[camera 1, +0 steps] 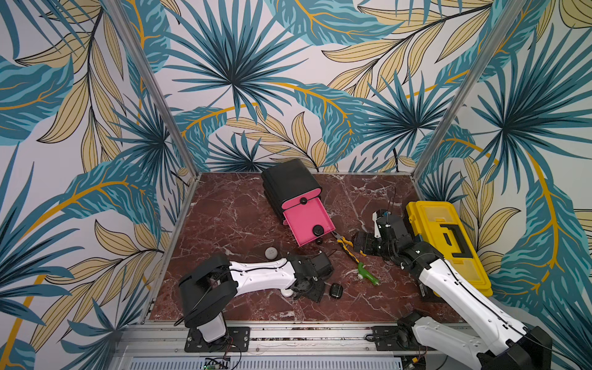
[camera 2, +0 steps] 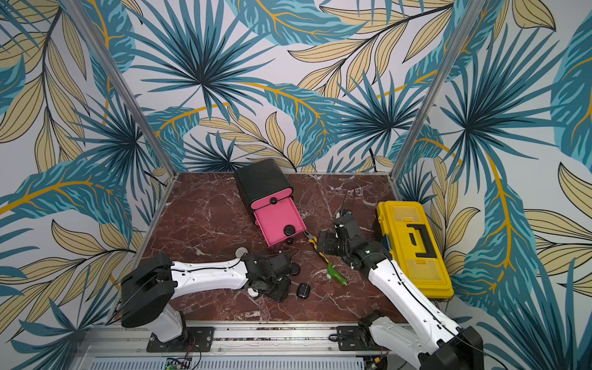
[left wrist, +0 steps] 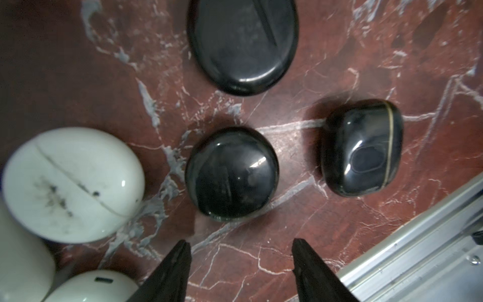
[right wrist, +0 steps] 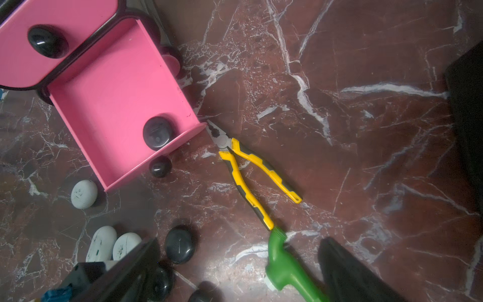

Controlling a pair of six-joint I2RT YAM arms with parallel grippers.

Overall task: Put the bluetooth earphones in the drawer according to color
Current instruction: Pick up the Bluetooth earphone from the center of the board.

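Left gripper (left wrist: pixel 240 243): my jaws stand spread and empty. Open pink drawer (camera 1: pixel 299 217) stands pulled out, well apart, one black case (camera 1: pixel 317 229) inside. Round black earphone case (left wrist: pixel 231 174) lies just ahead of my fingertips (left wrist: pixel 180 257): judged light, rigid, glossy, likely slippery; I should grip across its widest middle.

I count four black earphone cases (left wrist: pixel 231 174): one inside the open drawer (right wrist: pixel 109 99) of the cabinet (camera 1: pixel 288 179), three in front of the cabinet. Four white cases (right wrist: pixel 84 194) there. One pliers (right wrist: pixel 251 156), one green plastic piece (right wrist: pixel 285 269), one yellow toolbox (camera 1: pixel 448 243).
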